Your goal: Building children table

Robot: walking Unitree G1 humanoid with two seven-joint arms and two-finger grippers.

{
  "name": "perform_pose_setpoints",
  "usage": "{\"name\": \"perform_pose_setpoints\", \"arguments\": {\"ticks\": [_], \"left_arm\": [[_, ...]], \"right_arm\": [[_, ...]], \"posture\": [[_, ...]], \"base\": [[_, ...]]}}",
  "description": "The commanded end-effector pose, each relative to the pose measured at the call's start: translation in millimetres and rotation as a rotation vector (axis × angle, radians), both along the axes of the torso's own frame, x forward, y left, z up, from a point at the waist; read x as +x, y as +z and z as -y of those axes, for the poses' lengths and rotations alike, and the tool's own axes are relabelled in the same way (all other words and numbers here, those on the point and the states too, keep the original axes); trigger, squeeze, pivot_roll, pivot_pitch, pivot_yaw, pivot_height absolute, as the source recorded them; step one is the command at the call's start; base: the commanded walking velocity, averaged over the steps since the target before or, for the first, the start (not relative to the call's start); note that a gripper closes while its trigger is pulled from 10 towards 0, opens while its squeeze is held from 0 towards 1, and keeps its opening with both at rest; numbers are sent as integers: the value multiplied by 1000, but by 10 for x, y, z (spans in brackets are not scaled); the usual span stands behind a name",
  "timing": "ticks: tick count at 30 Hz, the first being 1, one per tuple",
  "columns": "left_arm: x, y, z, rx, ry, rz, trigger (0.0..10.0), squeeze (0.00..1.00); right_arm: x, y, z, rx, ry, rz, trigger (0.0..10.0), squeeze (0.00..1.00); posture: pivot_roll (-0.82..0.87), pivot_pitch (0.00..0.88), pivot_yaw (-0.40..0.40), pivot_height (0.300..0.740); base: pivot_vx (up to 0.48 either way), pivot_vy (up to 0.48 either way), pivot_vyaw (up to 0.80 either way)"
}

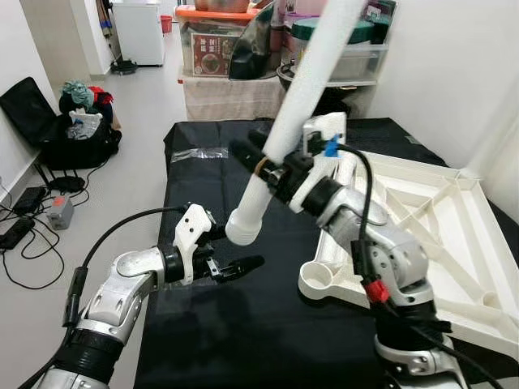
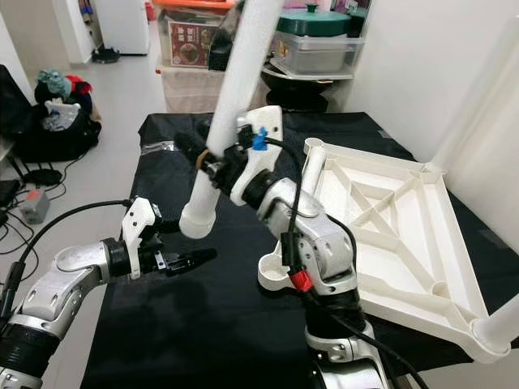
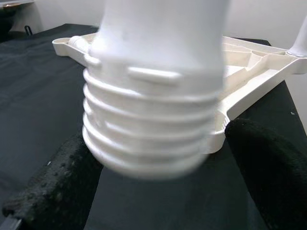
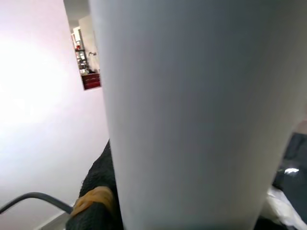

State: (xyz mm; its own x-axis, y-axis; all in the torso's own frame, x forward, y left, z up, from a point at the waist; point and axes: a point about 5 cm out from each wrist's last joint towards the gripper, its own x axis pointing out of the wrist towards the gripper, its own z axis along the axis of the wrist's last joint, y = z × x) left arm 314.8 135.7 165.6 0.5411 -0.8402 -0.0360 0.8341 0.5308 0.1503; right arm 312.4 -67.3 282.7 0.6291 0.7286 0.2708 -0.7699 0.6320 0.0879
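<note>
Right gripper: clenched around the white table leg, gripping it partway up the tube; raised above the black tablecloth.
Table leg: long white tube, tilted, upper end rising out of the head views, lower end pointing down toward the robot's left. Its threaded end carries several ridges and hangs in the air, clear of the cloth.
Left gripper: released, its 2 black fingers spread apart, held low over the cloth just below the threaded end, 1 finger to each side of it in the left wrist view. No contact with the leg is visible.
Tabletop: white ribbed panel lying underside up on the cloth at the robot's right. A round corner socket sits near the right arm.
Background: storage boxes beyond the table; black bag on the floor at left.
</note>
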Motion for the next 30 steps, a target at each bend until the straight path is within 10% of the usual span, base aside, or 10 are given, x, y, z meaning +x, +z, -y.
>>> {"name": "perform_pose_setpoints", "arguments": {"ticks": [1, 14, 16, 17, 18, 19, 30], "left_arm": [[10, 9, -31, 12, 0, 5, 10000, 0], [102, 53, -27, 3, 41, 27, 10000, 0], [109, 60, -24, 1, 42, 31, 8549, 0], [114, 67, -21, 0, 43, 34, 5255, 0], [117, 71, -19, -1, 44, 36, 5255, 0], [124, 85, -15, -8, 46, 42, 0, 0], [148, 129, 14, -32, 52, 72, 0, 0]], "right_arm": [[-24, 31, -43, 4, 21, -6, 0, 0], [-173, 62, -234, 15, 106, -22, 0, 0], [-175, 53, -246, 11, 109, -24, 0, 0], [-179, 44, -252, 8, 110, -28, 0, 0], [-182, 39, -256, 6, 111, -30, 0, 0], [-189, 26, -257, -5, 109, -27, 0, 0], [-212, -53, -249, -39, 103, -32, 0, 0]], "posture": [[57, 0, -51, 740], [51, 0, -50, 740], [51, 0, -50, 740], [51, 0, -51, 740], [51, 0, -51, 740], [52, 0, -50, 740], [56, 0, -53, 740]], "base": [[0, 0, 0], [0, 0, 0], [0, 0, 0], [0, 0, 0], [0, 0, 0], [0, 0, 0], [0, 0, 0]]}}
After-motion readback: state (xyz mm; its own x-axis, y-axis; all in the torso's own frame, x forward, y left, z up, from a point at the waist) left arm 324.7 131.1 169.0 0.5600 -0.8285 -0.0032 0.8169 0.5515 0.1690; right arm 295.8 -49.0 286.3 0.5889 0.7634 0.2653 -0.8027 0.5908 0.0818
